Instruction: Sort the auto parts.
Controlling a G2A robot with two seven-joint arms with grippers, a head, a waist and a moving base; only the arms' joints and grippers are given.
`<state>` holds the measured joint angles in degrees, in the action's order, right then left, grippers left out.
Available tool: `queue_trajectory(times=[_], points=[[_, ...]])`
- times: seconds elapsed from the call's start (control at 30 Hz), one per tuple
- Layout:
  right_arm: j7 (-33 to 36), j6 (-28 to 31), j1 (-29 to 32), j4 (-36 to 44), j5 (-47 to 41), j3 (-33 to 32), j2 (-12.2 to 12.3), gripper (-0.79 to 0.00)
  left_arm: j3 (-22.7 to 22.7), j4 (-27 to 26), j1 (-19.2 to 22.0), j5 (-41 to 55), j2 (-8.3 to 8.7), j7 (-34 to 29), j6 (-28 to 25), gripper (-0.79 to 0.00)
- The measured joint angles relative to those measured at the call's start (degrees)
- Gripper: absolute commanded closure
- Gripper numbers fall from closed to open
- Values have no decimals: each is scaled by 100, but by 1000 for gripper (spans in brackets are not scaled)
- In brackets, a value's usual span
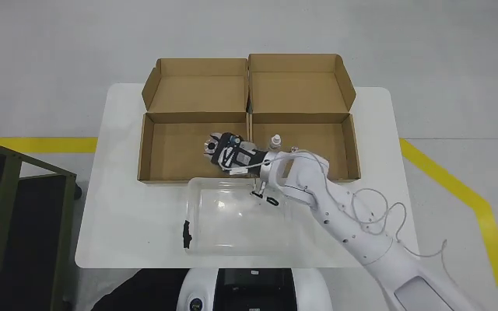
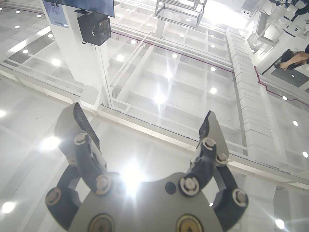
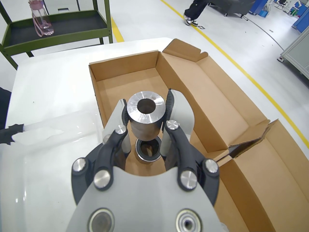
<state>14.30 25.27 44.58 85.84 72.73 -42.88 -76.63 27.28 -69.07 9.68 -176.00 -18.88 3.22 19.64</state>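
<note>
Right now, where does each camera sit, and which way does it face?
Top view: above the arms, looking down at the table; the right arm shows over the left box.
Left wrist view: on that wrist, facing up at the ceiling; the open left gripper shows.
Right wrist view: on that wrist, looking into that box; the right gripper holds a sleeve.
Shared: top and right wrist views both show that box.

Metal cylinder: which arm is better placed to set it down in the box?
Right. The right hand is shut on the metal cylinder, above the cardboard box floor. The left hand is open, empty, aimed at the ceiling.
</note>
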Motion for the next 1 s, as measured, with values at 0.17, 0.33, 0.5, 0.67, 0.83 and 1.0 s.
queue_trajectory(times=[0.17,0.33,0.5,0.67,0.83,1.0], points=[[234,-99,-300,-324,67,316,-169,0,0,0,0,0,0,0,0,-785],[388,-138,-530,-587,78,547,-322,0,0,0,0,0,0,0,0,-785],[550,-125,-745,-910,-34,740,-488,0,0,0,0,0,0,0,0,-785],[667,-48,-937,-1203,-178,865,-638,0,0,0,0,0,0,0,0,-785],[783,32,-1081,-1469,-318,952,-768,0,0,0,0,0,0,0,0,-785],[824,82,-1170,-1721,-361,1049,-890,0,0,0,0,0,0,0,0,-785]])
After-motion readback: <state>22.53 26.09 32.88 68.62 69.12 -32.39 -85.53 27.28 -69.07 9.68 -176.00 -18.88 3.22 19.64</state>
